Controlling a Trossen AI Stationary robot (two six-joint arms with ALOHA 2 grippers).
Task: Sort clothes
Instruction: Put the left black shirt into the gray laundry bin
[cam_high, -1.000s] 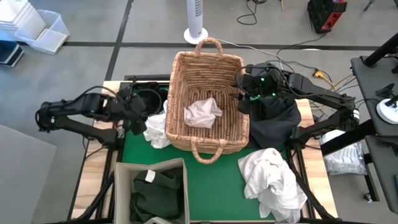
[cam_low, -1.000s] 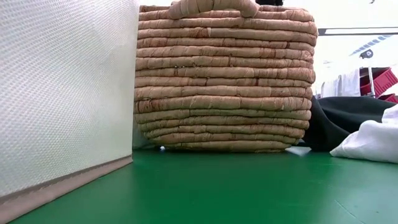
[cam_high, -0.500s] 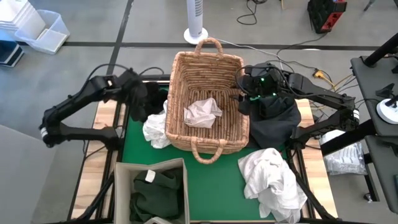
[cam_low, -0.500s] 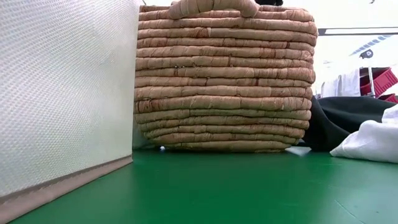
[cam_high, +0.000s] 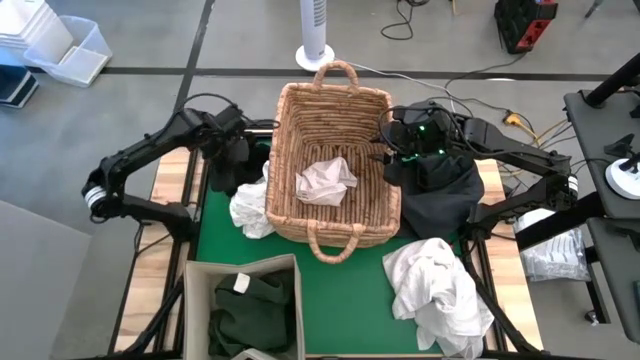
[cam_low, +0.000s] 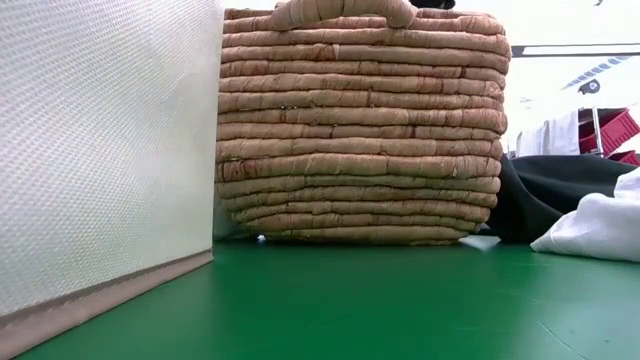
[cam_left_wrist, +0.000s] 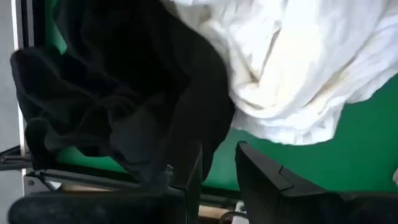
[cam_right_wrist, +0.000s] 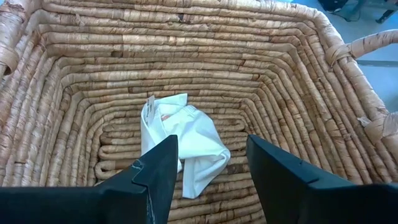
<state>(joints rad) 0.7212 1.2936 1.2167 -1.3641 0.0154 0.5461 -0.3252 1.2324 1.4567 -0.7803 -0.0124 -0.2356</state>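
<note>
A tan wicker basket stands mid-table with one white garment lying on its floor. Left of the basket a black garment and a white garment lie side by side on the green mat. My left gripper hangs over them, pointing down, its fingers a narrow gap apart with nothing between them. My right gripper stands open above the basket's right rim, slanting down into the basket, and is empty. Another black garment lies under the right arm, and a white pile lies at the near right.
A beige fabric bin at the near left holds a dark green garment. The low view shows the bin's wall, the basket's side and bare green mat in front. A fan base stands beyond the table.
My left arm has swung from beside the table's left edge toward the far edge and the basket. Its gripper has sunk and rolled, and now hangs over the black garment. The gap between its fingers shows no change. The clothes have stayed where they were.
</note>
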